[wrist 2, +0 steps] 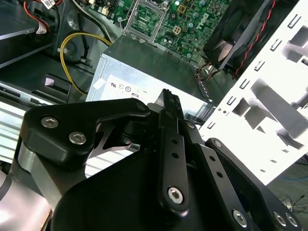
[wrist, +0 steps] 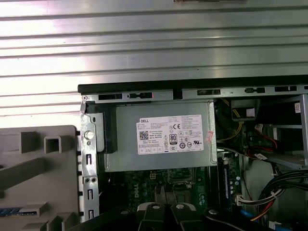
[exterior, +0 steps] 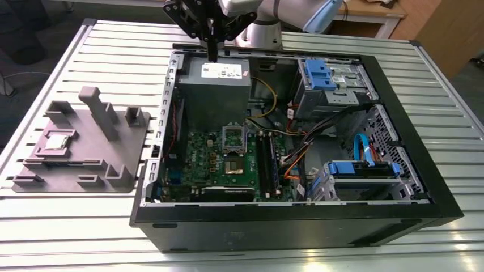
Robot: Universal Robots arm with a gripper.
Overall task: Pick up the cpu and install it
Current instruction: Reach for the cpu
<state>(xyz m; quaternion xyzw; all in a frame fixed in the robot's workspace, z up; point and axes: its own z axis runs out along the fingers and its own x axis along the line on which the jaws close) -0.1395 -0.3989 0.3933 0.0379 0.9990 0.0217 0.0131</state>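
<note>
Exterior view: the step in hand is the approach for the pick-up, and nothing is grasped yet. My jaws stand together and empty, high above the grey power supply (exterior: 219, 76) at the far end of the open computer case (exterior: 423, 187). The cpu (exterior: 59, 140) lies flat in a recess of the grey fixture (exterior: 113, 170) on the slatted table (exterior: 76, 226), well apart from me, outside the case on the exterior view's left. By my judgement, the pick calls for parted jaws and a descent square over the chip. The case side wall (exterior: 170, 113) lies between us, and the fixture's upright posts (exterior: 98, 107) stand near the cpu. The socket (exterior: 234, 150) on the green board (exterior: 204, 170) is unoccupied, with memory slots (exterior: 266, 156) just beside it and loose cables (exterior: 302, 147) close by on the exterior view's right. Second wrist view: the jaws meet with nothing between them, and beyond them sit the power supply (wrist 2: 144, 72), a yellow cable (wrist 2: 82, 43) and the socket (wrist 2: 149, 17). First wrist view: the jaws are again together, over the power supply (wrist: 163, 139), with the case rim (wrist: 192, 89) and the table (wrist: 144, 43) beyond it. Part of the fixture (wrist: 38, 163) sits outside the case wall.
</note>
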